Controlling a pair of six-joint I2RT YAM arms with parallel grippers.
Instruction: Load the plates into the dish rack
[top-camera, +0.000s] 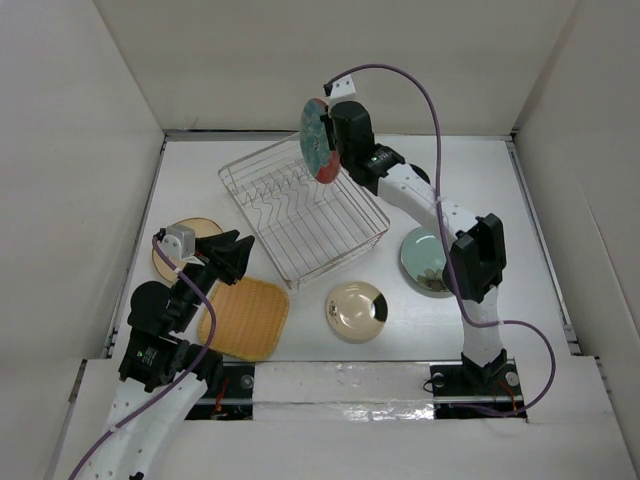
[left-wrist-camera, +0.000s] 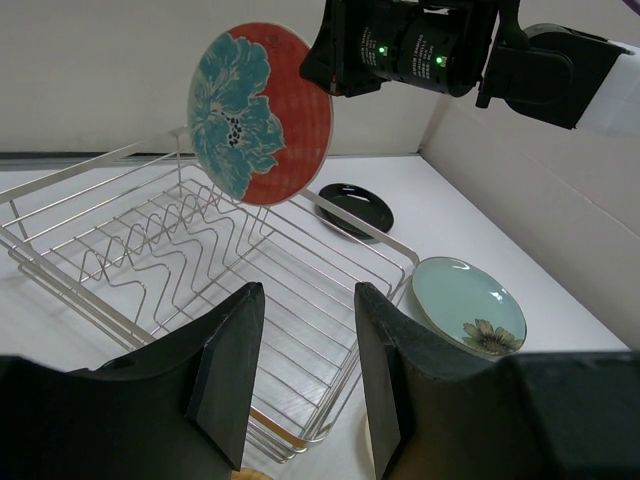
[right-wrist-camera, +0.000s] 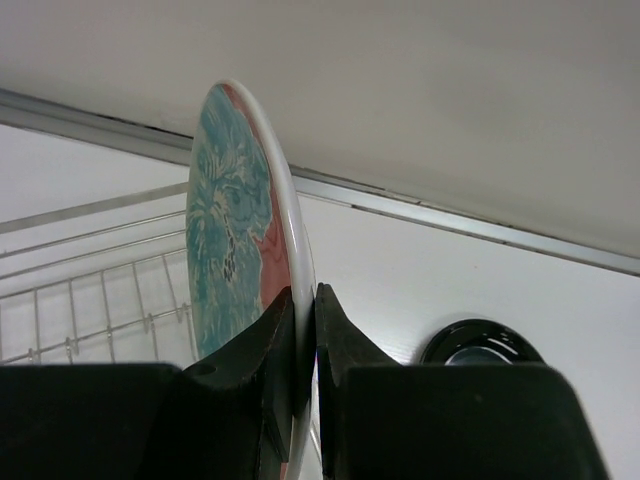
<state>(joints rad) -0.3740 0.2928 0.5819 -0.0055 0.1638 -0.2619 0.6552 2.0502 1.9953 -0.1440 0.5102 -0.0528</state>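
Progress at the first plate: the dish rack holds nothing between its prongs. The right gripper is clamped on the rim of the teal-and-red plate, held on edge above the rack's far corner. The left gripper, jaws apart, carries nothing. Five plates lie flat on the table (black plate, green plate, cream plate, orange plate, wooden plate), so nearly all the loading is left.

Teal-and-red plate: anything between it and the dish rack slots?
Nothing visible. The right gripper holds the teal-and-red plate upright above the far end of the dish rack, which has no plates in it.
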